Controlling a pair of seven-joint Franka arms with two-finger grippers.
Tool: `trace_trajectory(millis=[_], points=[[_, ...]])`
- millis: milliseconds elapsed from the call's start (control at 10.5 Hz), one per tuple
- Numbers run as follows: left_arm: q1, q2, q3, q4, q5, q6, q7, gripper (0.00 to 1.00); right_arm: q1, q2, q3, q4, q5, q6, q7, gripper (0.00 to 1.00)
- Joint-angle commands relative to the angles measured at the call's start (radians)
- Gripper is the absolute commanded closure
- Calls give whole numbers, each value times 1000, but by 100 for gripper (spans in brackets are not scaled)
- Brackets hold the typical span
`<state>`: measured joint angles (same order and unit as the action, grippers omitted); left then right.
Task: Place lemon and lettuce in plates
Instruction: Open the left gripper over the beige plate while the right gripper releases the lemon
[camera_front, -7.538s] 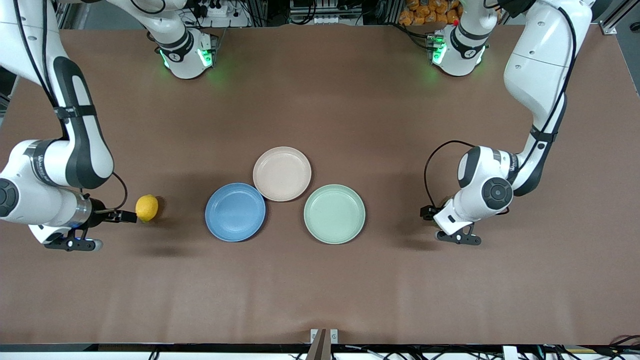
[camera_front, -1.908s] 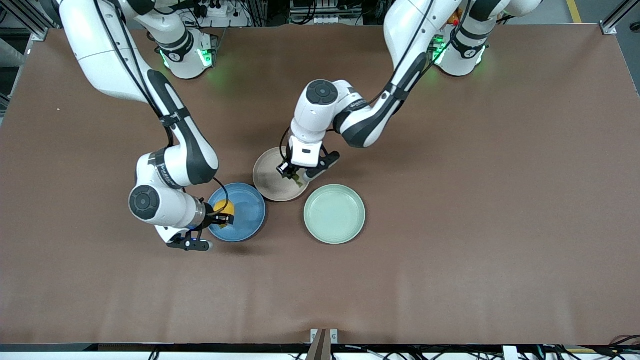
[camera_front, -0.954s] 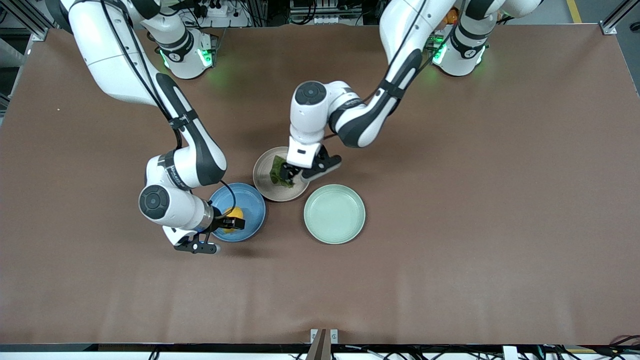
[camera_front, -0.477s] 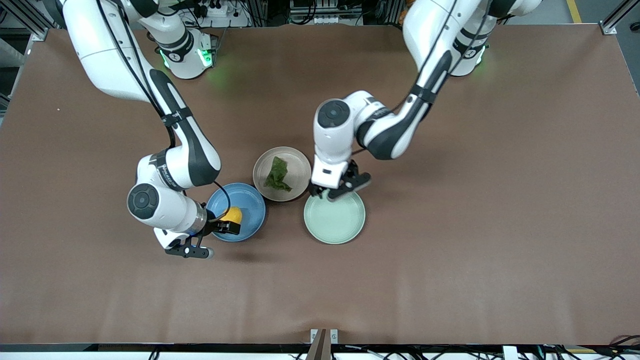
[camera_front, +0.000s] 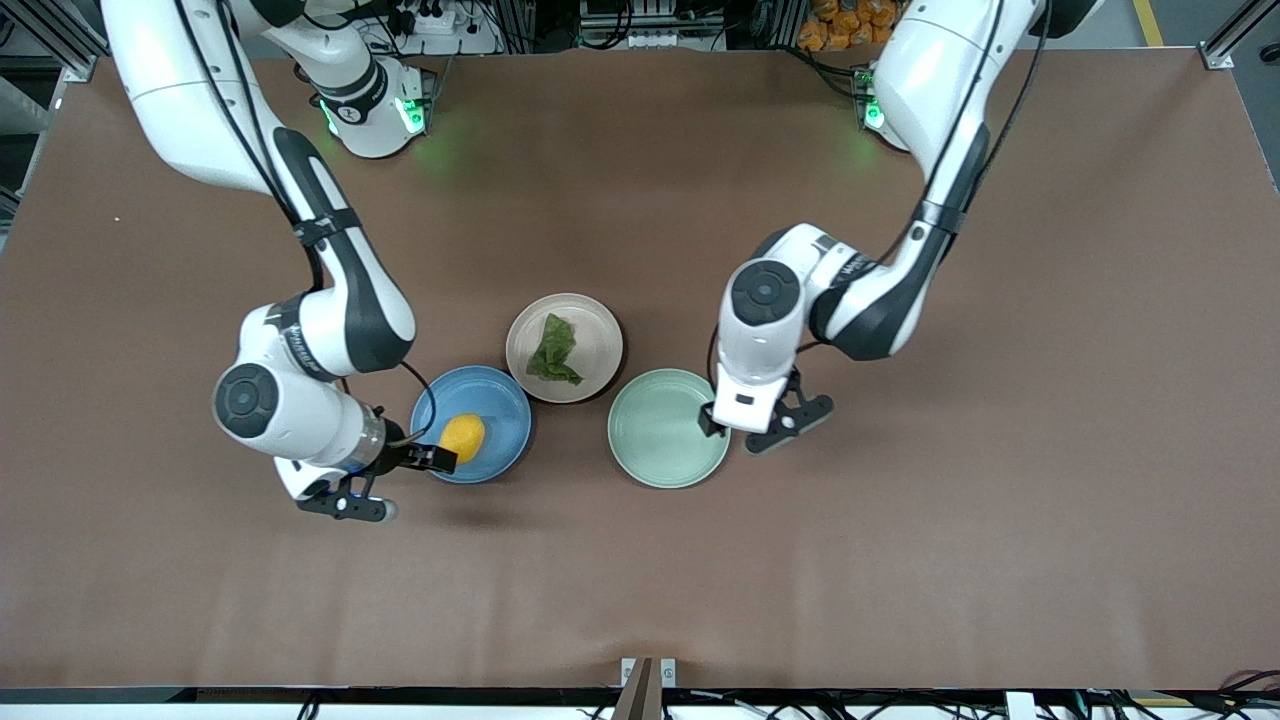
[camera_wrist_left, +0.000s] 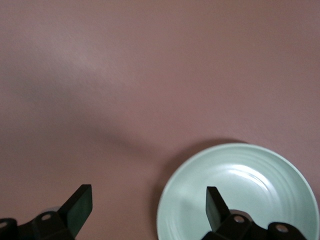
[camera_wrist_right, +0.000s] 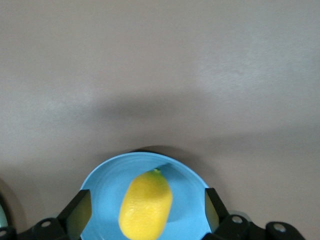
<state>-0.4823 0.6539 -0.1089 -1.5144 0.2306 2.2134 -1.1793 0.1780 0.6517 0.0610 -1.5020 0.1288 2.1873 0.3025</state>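
Observation:
The lemon lies in the blue plate, free of the fingers; it also shows in the right wrist view on the blue plate. My right gripper is open at the blue plate's rim, at the side toward the right arm's end, its fingers wide of the lemon. The lettuce lies in the beige-pink plate. My left gripper is open and empty over the mint green plate's edge.
The pale mint green plate sits beside the blue plate, toward the left arm's end of the table, and holds nothing. Bare brown table surrounds the three plates.
My left gripper let go of the lettuce in the beige-pink plate and moved away over the mint plate's edge. My right gripper opened, left the lemon in the blue plate and drew back.

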Motion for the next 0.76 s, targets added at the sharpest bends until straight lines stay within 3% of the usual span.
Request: trace_trajectory(millis=[0,191,382,668], points=[[82,-63,-21,-33,1,-47,119,0,-43,-27,7,-12,-1,-38,-103,0],[169,-97,-31,-38,-40,-101,244,0,-84,-32,5,-12,-8,-116,-196,0],[212,-112,-34,-43,-73,-241,312,0,-109,-35,-6,-12,-23,-171,-204,0],[273,-181,-34,-131,-120,-333,316,0,-112,-56,-46,-12,-131,-217,-206,0]])
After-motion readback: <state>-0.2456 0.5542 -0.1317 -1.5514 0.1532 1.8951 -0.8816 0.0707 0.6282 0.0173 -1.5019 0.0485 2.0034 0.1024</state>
